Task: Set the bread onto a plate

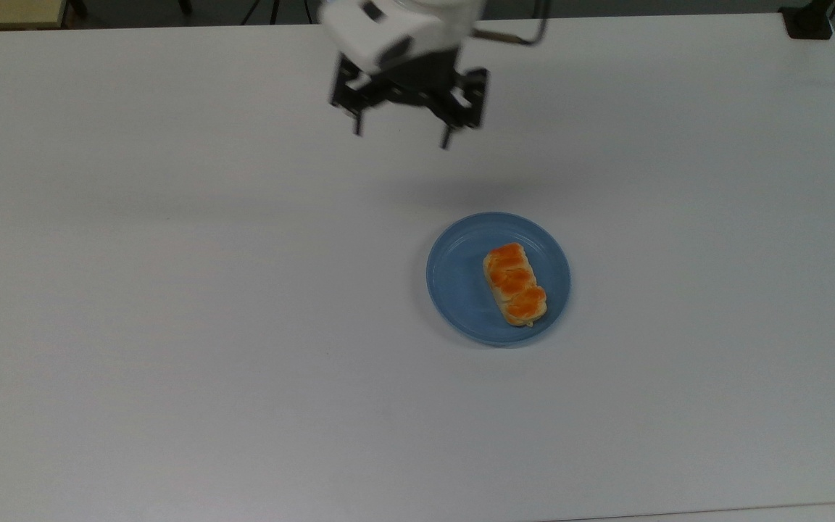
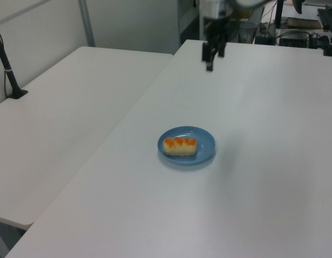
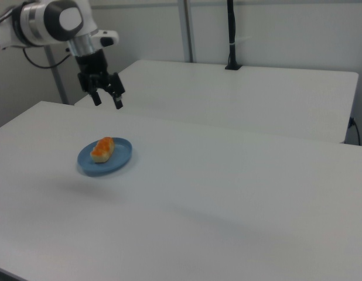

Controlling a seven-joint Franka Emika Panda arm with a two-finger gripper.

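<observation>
The bread (image 1: 515, 283) (image 2: 180, 145) (image 3: 102, 148), a pale loaf with orange-brown bumps, lies flat on the light-blue plate (image 1: 454, 283) (image 2: 204, 144) (image 3: 121, 158) on the white table. My gripper (image 1: 401, 139) (image 2: 213, 63) (image 3: 108, 103) hangs open and empty high above the table, well away from the plate, toward the top view's upper left. Nothing sits between its black fingers (image 1: 449, 130).
A second white table (image 2: 69, 102) (image 3: 245, 93) stands beside this one. A black post (image 2: 7, 70) (image 3: 231, 35) is clamped on that table. A black clamp (image 1: 809, 22) sits at the top view's upper right corner.
</observation>
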